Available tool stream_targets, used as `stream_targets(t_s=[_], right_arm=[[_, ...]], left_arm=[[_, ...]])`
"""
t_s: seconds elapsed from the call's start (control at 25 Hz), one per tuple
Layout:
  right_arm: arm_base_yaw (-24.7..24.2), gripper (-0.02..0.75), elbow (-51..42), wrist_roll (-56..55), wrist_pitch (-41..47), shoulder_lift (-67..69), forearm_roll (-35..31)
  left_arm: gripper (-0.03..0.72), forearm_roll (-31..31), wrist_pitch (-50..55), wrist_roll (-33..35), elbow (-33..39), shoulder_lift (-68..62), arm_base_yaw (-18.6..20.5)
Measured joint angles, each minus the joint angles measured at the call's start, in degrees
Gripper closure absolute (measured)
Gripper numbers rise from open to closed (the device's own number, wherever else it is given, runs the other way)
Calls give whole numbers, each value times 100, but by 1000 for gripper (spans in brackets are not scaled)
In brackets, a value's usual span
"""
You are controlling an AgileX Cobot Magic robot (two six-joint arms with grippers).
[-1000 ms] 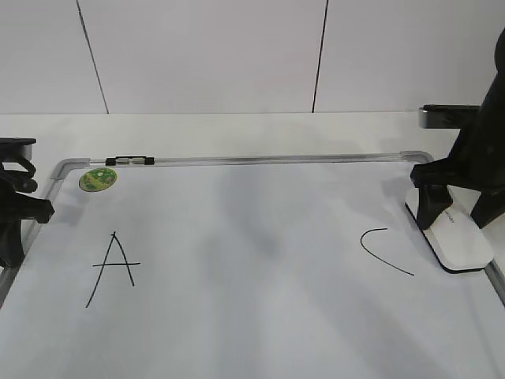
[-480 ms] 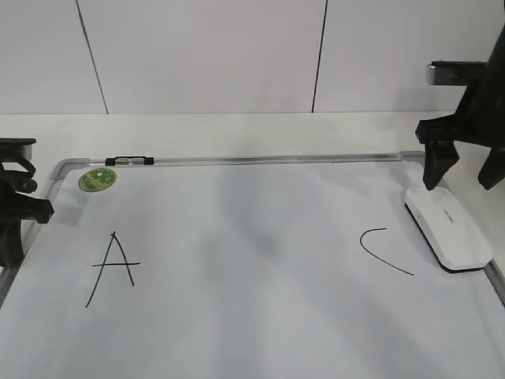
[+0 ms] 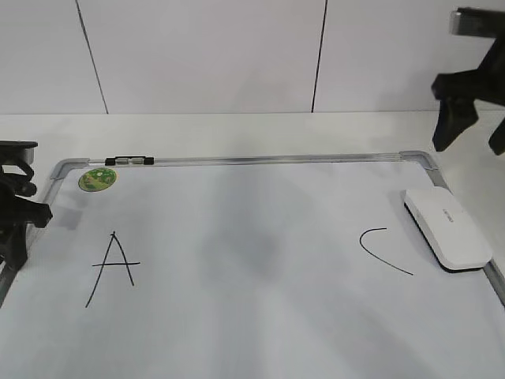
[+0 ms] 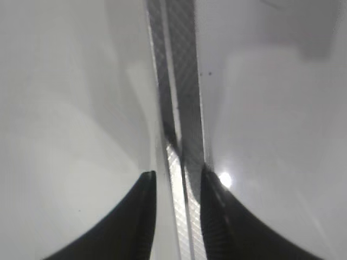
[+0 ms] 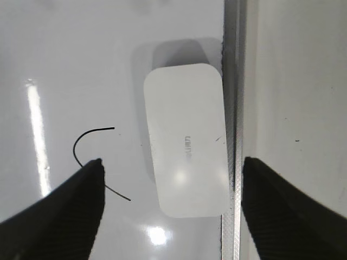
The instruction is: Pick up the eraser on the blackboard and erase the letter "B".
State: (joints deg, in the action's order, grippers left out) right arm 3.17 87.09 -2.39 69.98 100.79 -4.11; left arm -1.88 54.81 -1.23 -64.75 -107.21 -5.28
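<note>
— Where is the eraser (image 3: pixel 447 228) sitting right now?

— It is lying flat on the blackboard (image 3: pixel 252 316), at the right of the frame, just beside the right-hand frame rail, a little way from the curved "C" stroke (image 3: pixel 384 251). Nothing is gripping it.

— And the right gripper (image 3: pixel 471 118)?

— It is hanging in the upper right corner, well above the eraser, with its jaws spread wide and nothing between them. The wrist camera is looking straight down on the eraser (image 5: pixel 185 139), and it is showing between the two dark fingers (image 5: pixel 59 211).

— What about the other arm?

— The left gripper (image 4: pixel 176 181) is sitting low at the left edge, fingers only narrowly apart, straddling the board's metal rail without visibly clamping anything.

— So how far along is this looking?

— I am seeing an "A" (image 3: pixel 113 267) at lower left and that "C" stroke, but no letter "B" anywhere between them; the middle of the board is blank white. To my eye the erasing is already done and the eraser is back down, so little or nothing is remaining.
</note>
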Motion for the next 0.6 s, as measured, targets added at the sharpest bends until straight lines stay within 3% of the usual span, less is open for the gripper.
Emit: stream_targets(t_s=[0.16, 0.6], right_arm=[[0, 145, 0, -21, 12, -492, -48], [0, 147, 0, -35, 139, -2269, -104]], left_arm=[[417, -12, 0, 0, 0, 38, 0], [411, 68, 650, 3, 10, 1134, 0]])
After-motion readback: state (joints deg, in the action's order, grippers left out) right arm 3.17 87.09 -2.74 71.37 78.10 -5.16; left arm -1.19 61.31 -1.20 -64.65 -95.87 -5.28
